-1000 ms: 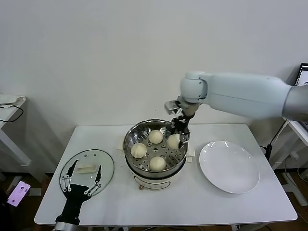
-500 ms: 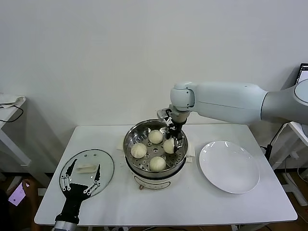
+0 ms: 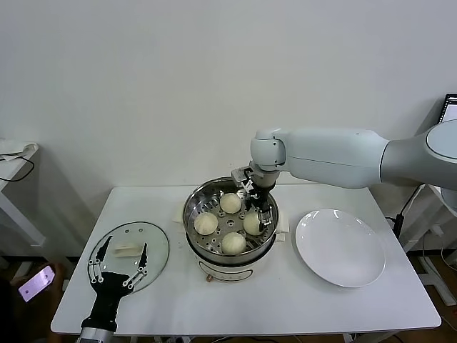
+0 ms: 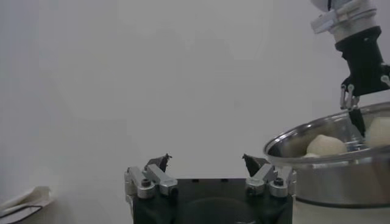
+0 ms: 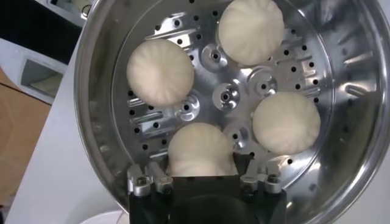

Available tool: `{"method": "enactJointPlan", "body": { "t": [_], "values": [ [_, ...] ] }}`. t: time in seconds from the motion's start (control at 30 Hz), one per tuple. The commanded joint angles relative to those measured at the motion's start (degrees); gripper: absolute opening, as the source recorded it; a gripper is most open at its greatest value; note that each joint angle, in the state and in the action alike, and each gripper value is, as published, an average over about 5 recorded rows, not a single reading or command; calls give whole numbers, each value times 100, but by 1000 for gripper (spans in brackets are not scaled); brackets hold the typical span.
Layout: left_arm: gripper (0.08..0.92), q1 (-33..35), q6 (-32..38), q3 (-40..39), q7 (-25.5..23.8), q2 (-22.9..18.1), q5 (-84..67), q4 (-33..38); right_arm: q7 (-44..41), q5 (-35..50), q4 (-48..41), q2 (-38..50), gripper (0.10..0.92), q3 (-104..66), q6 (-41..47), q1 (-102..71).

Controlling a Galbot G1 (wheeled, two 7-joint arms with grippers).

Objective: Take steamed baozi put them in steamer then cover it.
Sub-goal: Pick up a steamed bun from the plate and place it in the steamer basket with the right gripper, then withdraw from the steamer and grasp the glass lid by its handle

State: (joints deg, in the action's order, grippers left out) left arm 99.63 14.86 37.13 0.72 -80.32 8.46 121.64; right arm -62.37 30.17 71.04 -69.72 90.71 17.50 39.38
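Four small, round, cream-white steamed baozi (image 3: 230, 203) (image 3: 206, 224) (image 3: 233, 243) (image 3: 252, 223) are seen lying on the perforated tray inside the round, shiny stainless-steel steamer (image 3: 194, 201), which is set on a cream-white electric base near the middle of the white worktop (image 3: 300, 300). The right gripper (image 3: 258, 214) is lowered into the steamer at its right side, and its fingers are spread apart around the baozi nearest the right wall; that baozi (image 5: 201, 150) is shown resting on the tray between the parted fingers. The round clear glass cover (image 3: 158, 246) with its metal rim and cream-white rectangular handle is laid flat on the worktop to the left of the steamer. The left gripper (image 3: 119, 266) is held above the near edge of the cover with its fingers wide apart and nothing between them. A flat round white plate (image 3: 340, 247) is placed to the right of the steamer.
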Motion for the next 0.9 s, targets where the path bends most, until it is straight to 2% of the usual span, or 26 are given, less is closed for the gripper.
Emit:
{"method": "enactJointPlan", "body": {
  "t": [0.03,0.23,0.3,0.4,0.53,0.6,0.73,0.9],
  "values": [
    [823,-6,-16,-1,29,2,44,15,45,4,85,82,819,-71,2,58],
    [823,-102,-12,6,103,22,328,-35,140,-102,684,780,823,-540,-131,213],
    [823,-185,-27,10,157,38,520,-63,433,-108,982,1210,823,-885,-351,192],
    [823,-387,-128,8,325,94,970,-142,1828,41,1451,1970,823,-1282,-939,69],
    [823,-753,-302,-52,839,221,1979,-393,5069,96,1846,2922,823,-1868,-1778,-692],
    [823,-893,-397,-98,1057,288,2466,-496,6364,-24,1917,3353,823,-2675,-2128,-1540],
    [823,-1110,-521,-179,1195,377,3145,-713,7629,-200,1987,3905,823,-4903,-2540,-3861],
    [823,-1227,-582,-181,1147,455,3859,-1086,8192,-212,2046,3851,823,-8364,-3002,-7158]
  ]
}}
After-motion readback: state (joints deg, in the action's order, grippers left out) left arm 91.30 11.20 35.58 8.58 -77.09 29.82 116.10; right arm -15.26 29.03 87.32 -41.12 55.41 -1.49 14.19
